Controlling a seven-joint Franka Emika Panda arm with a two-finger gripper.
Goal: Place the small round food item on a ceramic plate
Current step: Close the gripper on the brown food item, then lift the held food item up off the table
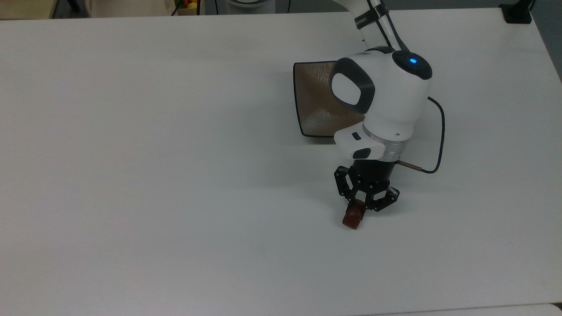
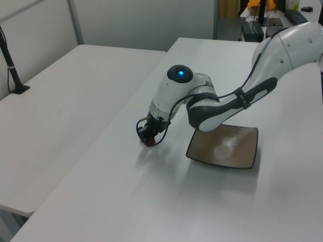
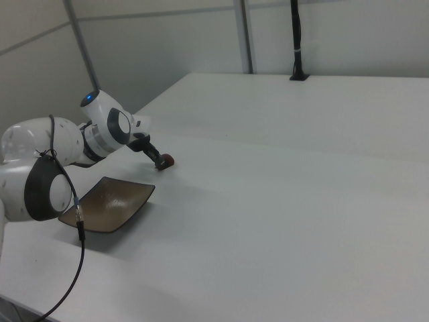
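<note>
1. On the white table (image 1: 175,175) in the top view, toward five o'clock from the middle, we are seeing the gripper (image 1: 362,210) pinching the small round food item (image 1: 352,218) between its two black fingers, which are drawn in close against its sides.
2. We are finding the food item down at the table surface, its dark reddish-brown end sticking out past the fingertips toward six o'clock in the top view.
3. We are seeing the ceramic plate (image 1: 314,101) lying flat on the table at about twelve o'clock from the food item in the top view, well apart from it, with the white wrist covering its three o'clock side.
4. In the left view we are watching the gripper (image 2: 149,138) reaching down at a slant, with the plate (image 2: 229,148) at about three o'clock from it.
5. In the right view we are finding the food item (image 3: 167,162) at about one o'clock from the plate (image 3: 107,204), with the gripper (image 3: 161,161) closed on it.
</note>
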